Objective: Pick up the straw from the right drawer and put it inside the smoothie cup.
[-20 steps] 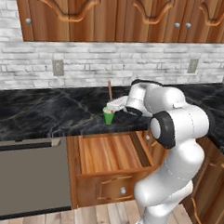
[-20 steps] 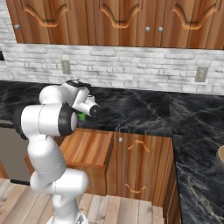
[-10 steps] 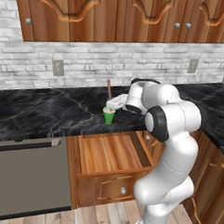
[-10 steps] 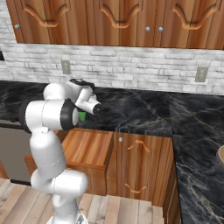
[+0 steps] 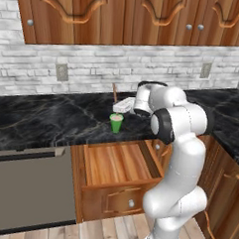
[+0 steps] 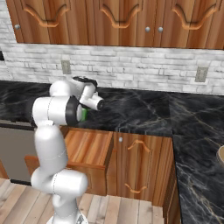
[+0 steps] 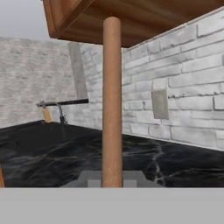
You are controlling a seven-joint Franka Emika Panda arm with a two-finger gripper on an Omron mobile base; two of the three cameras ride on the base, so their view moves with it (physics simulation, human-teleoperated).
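Gripper (image 5: pixel 115 102) pinching straw (image 5: pixel 114 91) low (thin, stiff, light, likely slippery), upright near smoothie cup (image 5: pixel 116 123) on counter (image 5: pixel 47 122).

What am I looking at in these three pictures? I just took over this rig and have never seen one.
The white machine is a robot arm on a base that drives around a kitchen. Two pictures come from cameras on that base, behind the arm to its left and right. The third comes from a camera on the hand, looking along the gripper.

On the black counter stands the small green smoothie cup. Below it, the right drawer is pulled open.

The gripper is shut on the straw, the brown stick standing upright in the middle of the hand view. From the left base view it hangs just above and behind the cup, not yet inside.
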